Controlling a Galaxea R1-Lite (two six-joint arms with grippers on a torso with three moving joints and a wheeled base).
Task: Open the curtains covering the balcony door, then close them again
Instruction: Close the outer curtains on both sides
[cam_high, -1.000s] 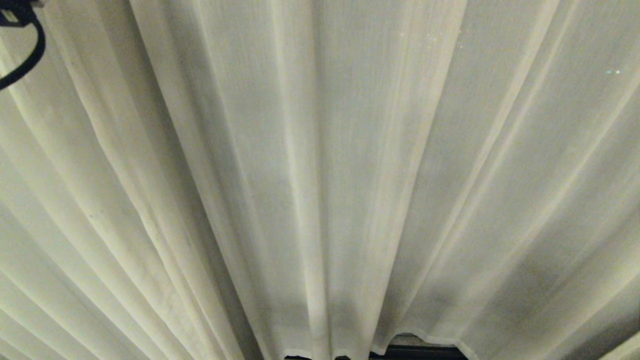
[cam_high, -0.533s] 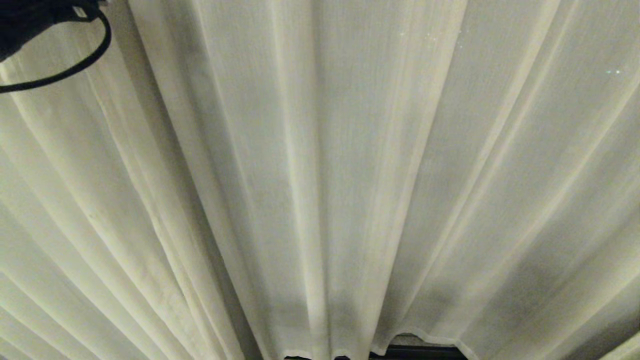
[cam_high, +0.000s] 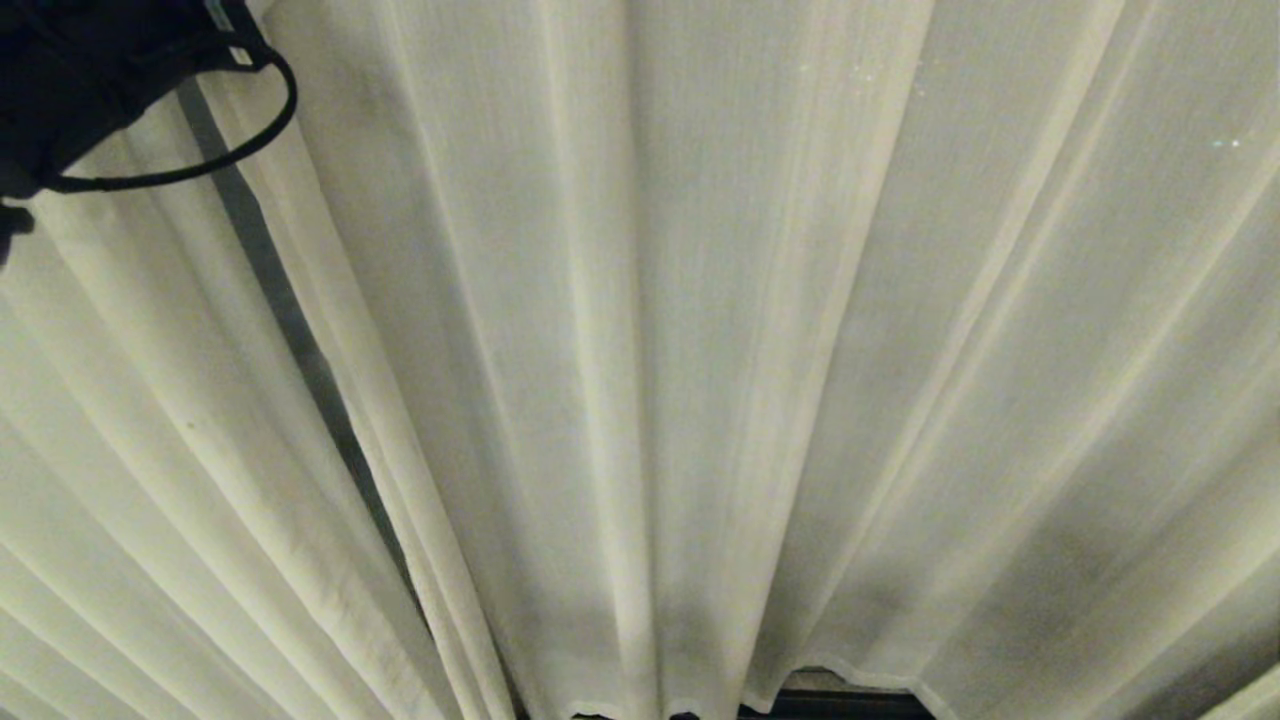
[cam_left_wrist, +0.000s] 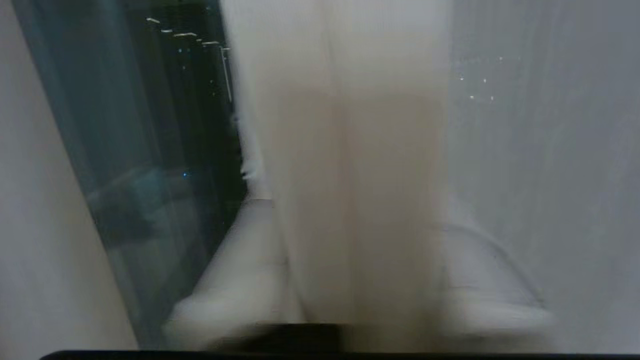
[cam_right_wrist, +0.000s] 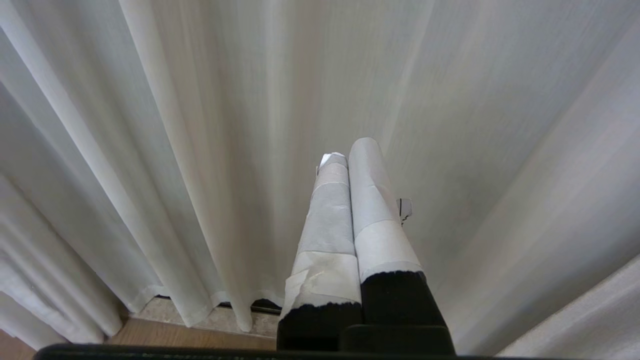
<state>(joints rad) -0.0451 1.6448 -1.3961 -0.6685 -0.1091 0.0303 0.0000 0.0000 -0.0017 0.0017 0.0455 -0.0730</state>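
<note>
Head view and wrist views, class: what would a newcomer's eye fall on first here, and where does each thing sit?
The curtains fill nearly every view, off-white sheer in long pleats fanning up from the floor. At the upper left of the head view the dark left arm reaches in beside a thin dark gap between two panels. The left wrist view shows a fold between the left gripper's fingers, with the balcony door dark alongside.

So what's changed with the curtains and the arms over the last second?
The left arm has come further into the head view's upper left corner, and a dark gap has opened between two curtain panels. The left gripper now straddles a curtain edge. The right gripper stays shut and parked; the other folds are unchanged.
</note>
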